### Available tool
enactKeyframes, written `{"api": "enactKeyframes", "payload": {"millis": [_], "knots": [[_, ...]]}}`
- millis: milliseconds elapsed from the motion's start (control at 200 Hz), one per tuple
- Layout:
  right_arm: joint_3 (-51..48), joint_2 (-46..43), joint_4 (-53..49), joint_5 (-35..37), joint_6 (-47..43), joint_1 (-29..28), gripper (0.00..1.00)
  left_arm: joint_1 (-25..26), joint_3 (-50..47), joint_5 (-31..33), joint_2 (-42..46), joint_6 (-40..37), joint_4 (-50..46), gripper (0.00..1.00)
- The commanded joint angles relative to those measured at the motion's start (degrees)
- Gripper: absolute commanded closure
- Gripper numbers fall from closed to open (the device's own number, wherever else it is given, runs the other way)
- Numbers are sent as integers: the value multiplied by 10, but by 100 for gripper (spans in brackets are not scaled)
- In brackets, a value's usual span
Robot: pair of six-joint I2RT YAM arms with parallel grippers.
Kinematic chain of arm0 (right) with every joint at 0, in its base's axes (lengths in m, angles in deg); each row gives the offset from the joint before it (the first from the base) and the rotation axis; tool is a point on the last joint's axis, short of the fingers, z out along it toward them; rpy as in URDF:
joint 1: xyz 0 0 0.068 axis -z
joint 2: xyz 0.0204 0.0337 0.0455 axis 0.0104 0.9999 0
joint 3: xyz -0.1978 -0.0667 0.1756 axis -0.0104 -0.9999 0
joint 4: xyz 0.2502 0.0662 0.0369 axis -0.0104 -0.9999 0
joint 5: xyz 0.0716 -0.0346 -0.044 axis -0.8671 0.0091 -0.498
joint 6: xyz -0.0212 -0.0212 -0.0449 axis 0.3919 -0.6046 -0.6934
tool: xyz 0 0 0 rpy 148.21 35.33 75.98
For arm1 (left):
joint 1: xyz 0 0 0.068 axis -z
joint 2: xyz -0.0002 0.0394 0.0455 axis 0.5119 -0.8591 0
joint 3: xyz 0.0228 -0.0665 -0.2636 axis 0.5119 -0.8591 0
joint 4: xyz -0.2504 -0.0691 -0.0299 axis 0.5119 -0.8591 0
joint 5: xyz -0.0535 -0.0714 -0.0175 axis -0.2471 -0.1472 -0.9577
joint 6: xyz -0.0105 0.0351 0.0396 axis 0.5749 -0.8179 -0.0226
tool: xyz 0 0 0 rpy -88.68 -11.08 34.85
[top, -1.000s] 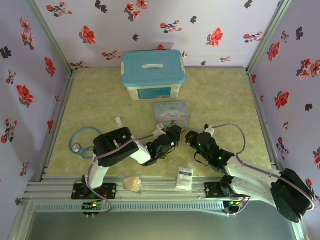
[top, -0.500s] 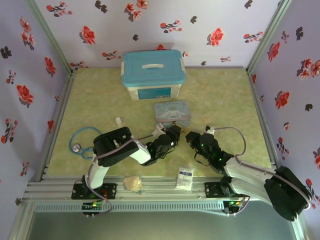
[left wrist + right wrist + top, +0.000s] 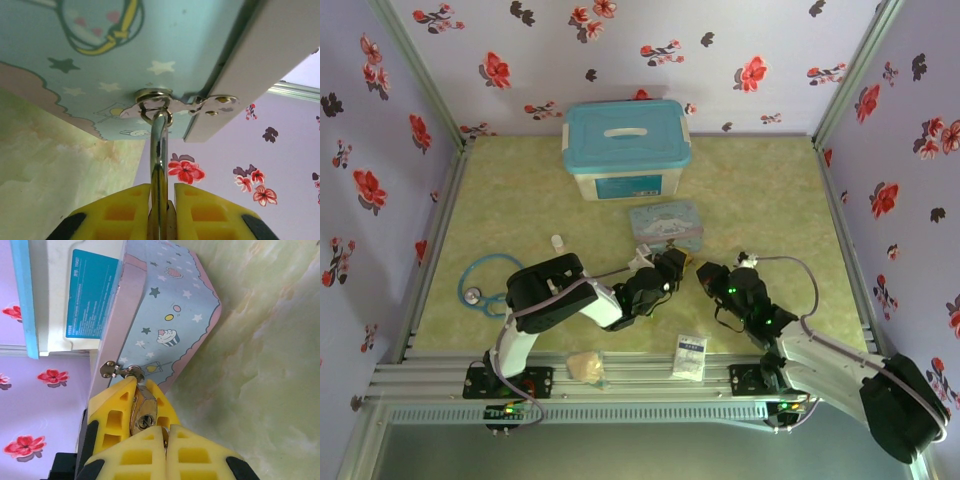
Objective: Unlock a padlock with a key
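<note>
The brass padlock [image 3: 144,415] hangs by its thin shackle [image 3: 159,145] from the hasp ring [image 3: 156,106] of the cartoon tin [image 3: 665,225]. My left gripper [image 3: 161,187] is shut on the padlock from both sides. In the right wrist view its yellow fingers [image 3: 115,410] flank the brass body, and the keyhole faces my right gripper [image 3: 166,429]. That gripper is shut on the key [image 3: 167,436], a thin metal sliver just below the keyhole. From above, the left gripper [image 3: 672,265] and the right gripper [image 3: 704,272] meet in front of the tin.
A blue-lidded storage box [image 3: 626,147] stands behind the tin. A stethoscope [image 3: 480,285] and a small white bottle [image 3: 557,241] lie to the left. A white packet [image 3: 690,355] and a tan lump [image 3: 585,367] rest by the near rail.
The right arm's elbow has swung and its gripper has shifted slightly to the right beside the padlock. The left arm has kept still, its grip unchanged.
</note>
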Motion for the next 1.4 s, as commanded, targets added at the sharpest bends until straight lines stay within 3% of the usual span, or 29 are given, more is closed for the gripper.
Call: {"api": "enactKeyframes", "payload": {"millis": [0, 325, 570, 795, 910, 1180, 1300, 1395], "knots": [[49, 18, 27, -17, -30, -30, 100, 23, 33, -86, -9, -7, 45, 100], [72, 87, 68, -12, -50, -69, 100, 17, 33, -94, -11, -2, 46, 100], [48, 45, 41, -112, -56, 19, 100, 16, 22, -104, 1, -8, 46, 100], [14, 39, 80, -272, -35, 143, 100, 9, 12, -132, 4, 5, 50, 100], [42, 22, 1, -294, -79, 150, 100, 8, 4, -138, 13, -9, 48, 100], [26, 50, 46, -349, -68, 184, 100, 8, 5, -144, 9, -9, 50, 100], [33, 69, 14, -394, -101, 235, 100, 8, 4, -150, 12, -11, 50, 100], [45, 71, -6, -399, -125, 241, 100, 8, 5, -157, 14, -13, 50, 100]]}}
